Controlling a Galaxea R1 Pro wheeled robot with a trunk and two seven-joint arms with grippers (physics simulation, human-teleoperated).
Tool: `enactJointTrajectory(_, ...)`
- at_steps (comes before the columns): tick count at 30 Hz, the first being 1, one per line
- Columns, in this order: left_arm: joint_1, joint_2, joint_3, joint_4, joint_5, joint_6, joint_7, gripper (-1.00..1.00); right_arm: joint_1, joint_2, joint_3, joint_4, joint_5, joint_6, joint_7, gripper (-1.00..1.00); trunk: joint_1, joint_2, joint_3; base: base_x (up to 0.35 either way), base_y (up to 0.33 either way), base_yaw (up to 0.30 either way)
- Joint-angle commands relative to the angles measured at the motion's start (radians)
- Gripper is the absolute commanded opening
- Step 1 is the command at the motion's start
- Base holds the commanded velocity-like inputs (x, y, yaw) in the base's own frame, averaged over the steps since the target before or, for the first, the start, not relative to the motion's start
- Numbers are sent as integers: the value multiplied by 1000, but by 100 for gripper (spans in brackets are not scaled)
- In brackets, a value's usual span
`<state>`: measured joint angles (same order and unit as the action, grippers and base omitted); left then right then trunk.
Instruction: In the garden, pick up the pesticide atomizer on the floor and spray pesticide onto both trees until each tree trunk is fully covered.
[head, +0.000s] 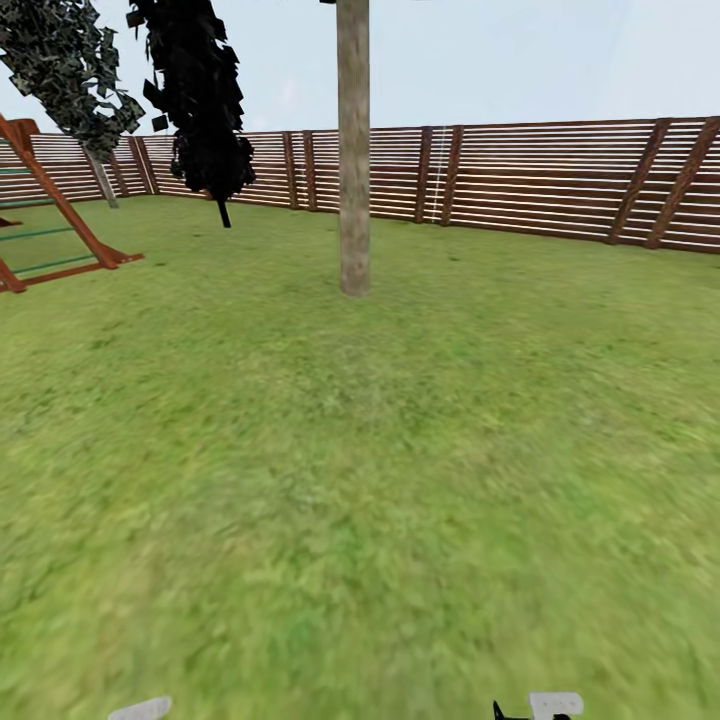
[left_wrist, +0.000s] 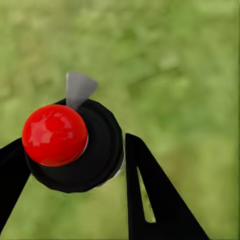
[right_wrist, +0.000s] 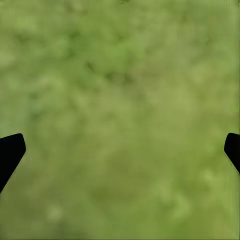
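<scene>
My left tool (left_wrist: 70, 165) is closed around the pesticide atomizer (left_wrist: 75, 145), a round black bottle with a shiny red ball on top and a small grey spout. One black finger (left_wrist: 150, 195) sits against its side. My right tool (right_wrist: 120, 150) is wide open and holds nothing, with just green grass under it.

The tree trunk (head: 353, 150) I need to spray is a tall, straight, beige-grey pole standing out on the open lawn (head: 360, 480) ahead, well in front of the fence. I think I am on my way to it. To do this well I should roll close, keep the bottle tight, lift it, and aim the grey spout at the trunk before I spray.

The lawn looks flat and green all over. A brown wooden slat fence (head: 540, 180) runs along the far edge. A brown climbing frame (head: 50, 220) stands at the left edge, with two dark leafy trees (head: 200, 100) near it.
</scene>
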<state>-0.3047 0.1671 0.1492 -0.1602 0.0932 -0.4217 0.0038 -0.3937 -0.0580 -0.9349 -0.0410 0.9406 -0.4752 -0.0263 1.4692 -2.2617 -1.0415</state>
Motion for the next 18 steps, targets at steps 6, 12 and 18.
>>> enactJointTrajectory(6, -1, 0, -3, 1, 9, -3, -1, -100, -1, 0, -8, 1, 10, -3, -3, 100, 0, 0, -1, 341, 0, 0)
enactJointTrajectory(12, -1, 0, -3, 1, 9, -3, -1, -100, -1, 0, -8, 1, 10, -2, -3, 100, 0, 0, -1, 341, 0, 0)
enactJointTrajectory(18, -1, 0, -3, 1, 8, -3, -1, -100, -1, 0, -8, 1, 10, -2, -3, 100, 0, 0, -1, 341, 0, 0)
